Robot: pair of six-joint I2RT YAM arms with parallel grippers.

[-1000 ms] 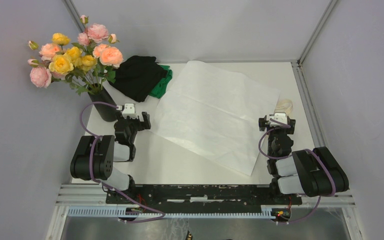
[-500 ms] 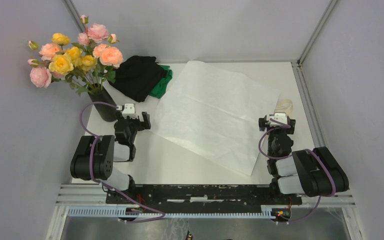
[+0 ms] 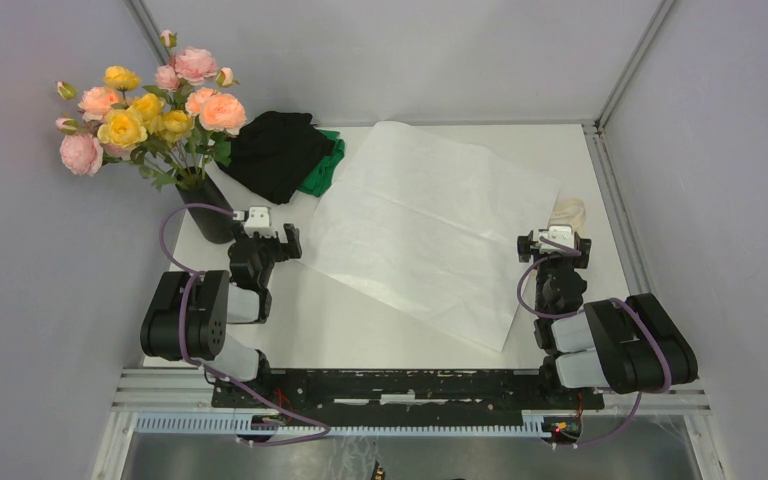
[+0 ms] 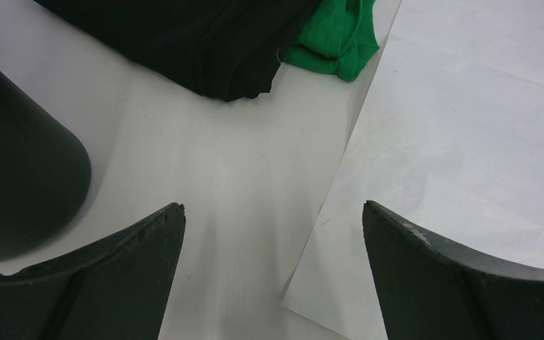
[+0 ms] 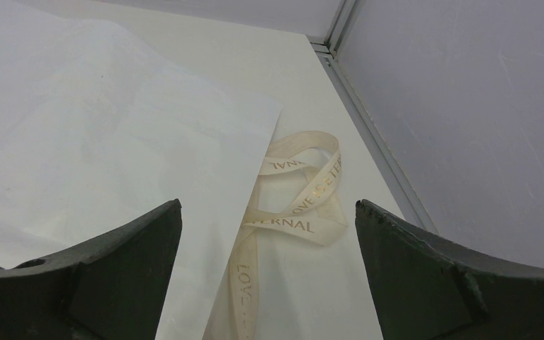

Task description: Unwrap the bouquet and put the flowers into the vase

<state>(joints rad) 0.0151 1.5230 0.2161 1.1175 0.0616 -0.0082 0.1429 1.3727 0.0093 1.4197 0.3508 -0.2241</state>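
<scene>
Wide-open left gripper (image 4: pixel 273 212) sits low over the white tabletop (image 3: pixel 360 330) at near left. Nothing is between its fingers, only bare table and a strip of the paper sheet under the gap. Same for the right gripper (image 5: pixel 269 205) at near right: jaws spread full, holding nothing. Both arms are folded by their bases at my edge of the table.

Between the two grippers I have the large white paper sheet (image 3: pixel 430 230), flat and unfolded, turned at an angle so one corner points toward me. In the left wrist view its left edge runs just beside the gripper's right finger. Cream ribbon with gold lettering (image 5: pixel 304 191) lies in a loose loop on the table just ahead of the right gripper, next to the sheet's right-hand corner. Its near tail may overlap the paper edge; I can't tell from this angle. From above the ribbon is mostly hidden behind the gripper.

Just left of and ahead of the left gripper stands the tall matte black cylinder vase (image 3: pixel 210 218), upright, at the table's left edge. Pink, peach and yellow artificial roses on green leafy stems (image 3: pixel 150 110) are in the vase, heads fanned out above and left of it. Farther back, the black-and-green cloth heap (image 3: pixel 280 155) sits right of the vase, its green part close against the sheet's far-left edge.
</scene>
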